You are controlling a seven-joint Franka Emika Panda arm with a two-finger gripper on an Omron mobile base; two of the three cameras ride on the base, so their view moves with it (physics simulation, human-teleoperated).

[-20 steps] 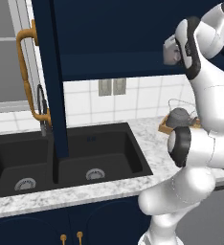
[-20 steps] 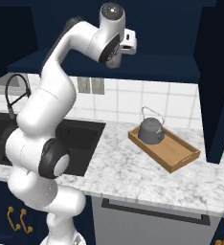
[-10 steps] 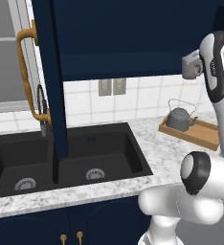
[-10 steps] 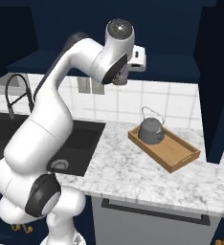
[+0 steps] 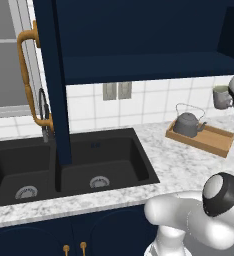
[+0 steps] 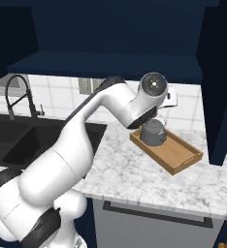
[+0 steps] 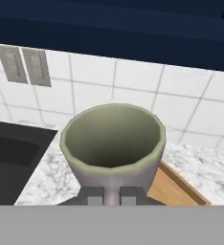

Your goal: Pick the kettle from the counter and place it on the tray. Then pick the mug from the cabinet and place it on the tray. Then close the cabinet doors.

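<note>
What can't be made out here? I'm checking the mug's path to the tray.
- Right base view: mug hidden behind the arm; tray partly covered.
- Left base view: mug at the right edge, jaws cut off.
- Hand view: mug blocks the kettle; just a tray corner shows.

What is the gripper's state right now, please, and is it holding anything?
Gripper: closed on the mug, carried in the air near the tray.

A domestic kitchen: marble bench [image 5: 179, 170] with black double sink [image 5: 69, 167], faucet [image 5: 43, 115], white tiled wall [image 5: 154, 102], navy wall cabinet [image 5: 139, 60], kettle [image 5: 187, 124] on wooden tray [image 5: 216, 142].
</note>
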